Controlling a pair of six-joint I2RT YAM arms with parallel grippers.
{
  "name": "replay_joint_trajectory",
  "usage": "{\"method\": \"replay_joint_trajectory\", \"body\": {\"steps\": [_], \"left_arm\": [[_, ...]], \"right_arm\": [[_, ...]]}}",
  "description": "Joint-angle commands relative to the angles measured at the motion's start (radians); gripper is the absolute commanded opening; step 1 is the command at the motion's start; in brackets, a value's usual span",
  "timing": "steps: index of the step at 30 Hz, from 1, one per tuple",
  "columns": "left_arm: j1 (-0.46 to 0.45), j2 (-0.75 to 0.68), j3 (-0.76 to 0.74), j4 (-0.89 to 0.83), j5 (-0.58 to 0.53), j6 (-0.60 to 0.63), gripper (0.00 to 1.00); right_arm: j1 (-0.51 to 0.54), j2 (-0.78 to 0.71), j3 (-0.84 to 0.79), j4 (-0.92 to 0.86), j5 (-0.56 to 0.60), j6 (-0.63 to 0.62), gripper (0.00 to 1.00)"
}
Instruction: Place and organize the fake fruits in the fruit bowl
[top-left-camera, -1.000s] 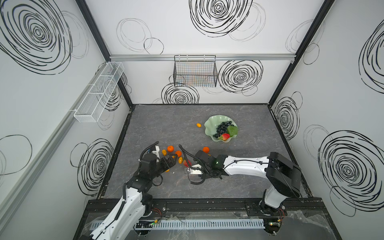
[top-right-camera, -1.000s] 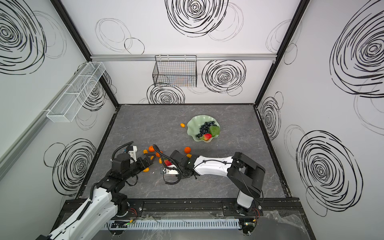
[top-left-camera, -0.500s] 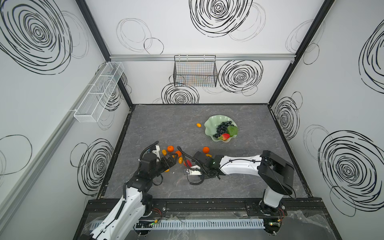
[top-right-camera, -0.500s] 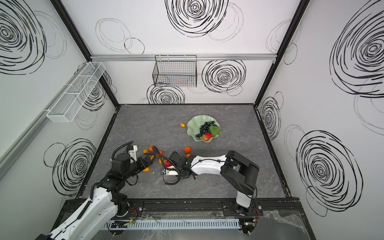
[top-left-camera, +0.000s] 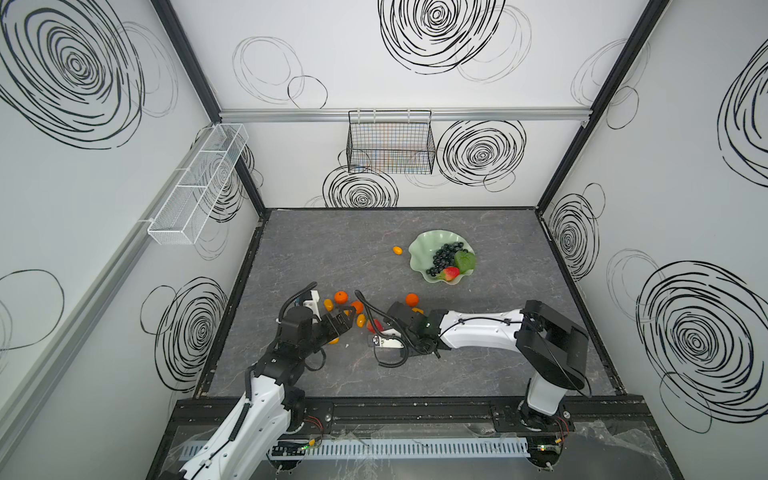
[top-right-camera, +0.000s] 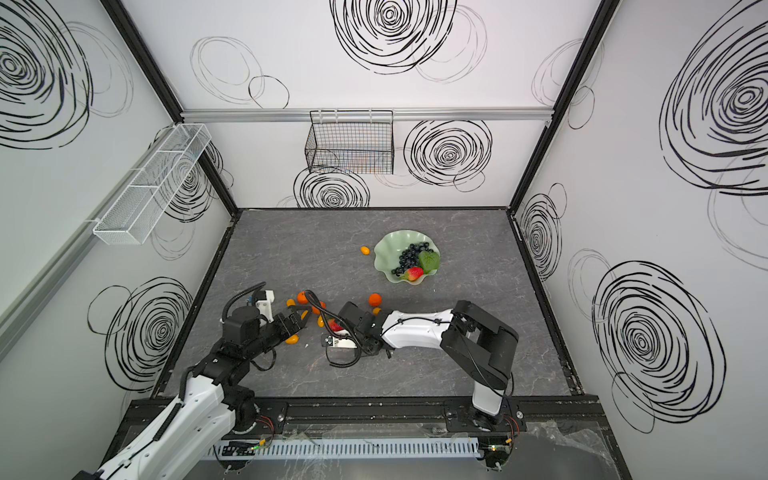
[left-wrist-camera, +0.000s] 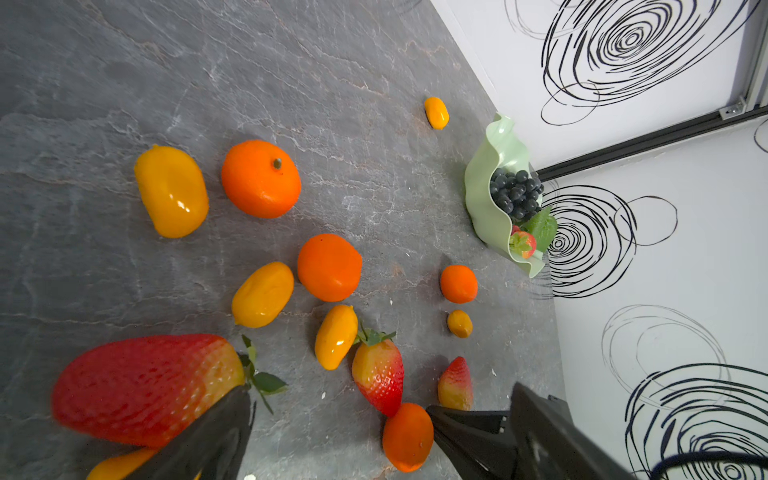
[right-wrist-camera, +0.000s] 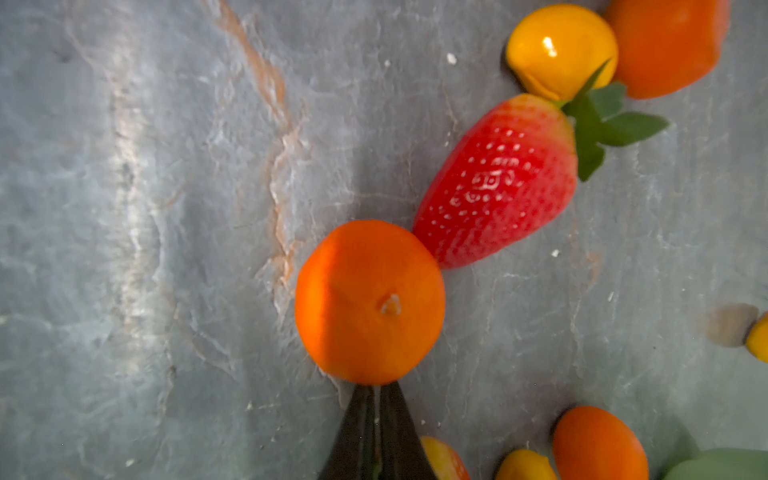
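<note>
The walls (top-left-camera: 685, 124) are white with black scribbled swirls. On the back one, a black wire basket (top-left-camera: 390, 143) hangs from a silver rail (top-left-camera: 291, 114), as both top views show. Along the left one runs a white mesh basket (top-left-camera: 195, 185), split into three compartments. The table (top-left-camera: 353, 382) is grey with a veined stone look and a black frame. A white slotted strip (top-left-camera: 395, 449) lies along the front edge.

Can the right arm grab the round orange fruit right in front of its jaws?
Probably not yet. The right gripper sits right at the tangerine with its jaws shut, so nothing can slip between them. The way is otherwise free; only a strawberry seems to touch the tangerine's far side.
</note>
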Motion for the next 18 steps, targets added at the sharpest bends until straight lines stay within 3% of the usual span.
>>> {"method": "replay_joint_trajectory", "body": {"steps": [1, 5, 11, 18], "left_arm": [[-0.001, 0.005, 0.038, 0.030, -0.028, 0.032, 1.00], [-0.044, 0.015, 0.090, -0.011, -0.088, 0.081, 0.99], [-0.136, 0.064, 0.142, 0.000, -0.167, 0.111, 0.99], [-0.290, 0.199, 0.217, 0.081, -0.257, 0.126, 1.00]], "right_arm": [[-0.008, -0.043, -0.008, 0.049, 0.008, 0.030, 0.06], [-0.020, -0.087, -0.030, 0.084, -0.012, 0.096, 0.00], [-0.055, -0.187, -0.076, 0.150, -0.062, 0.232, 0.00], [-0.165, -0.353, -0.140, 0.194, -0.141, 0.410, 0.00]]}}
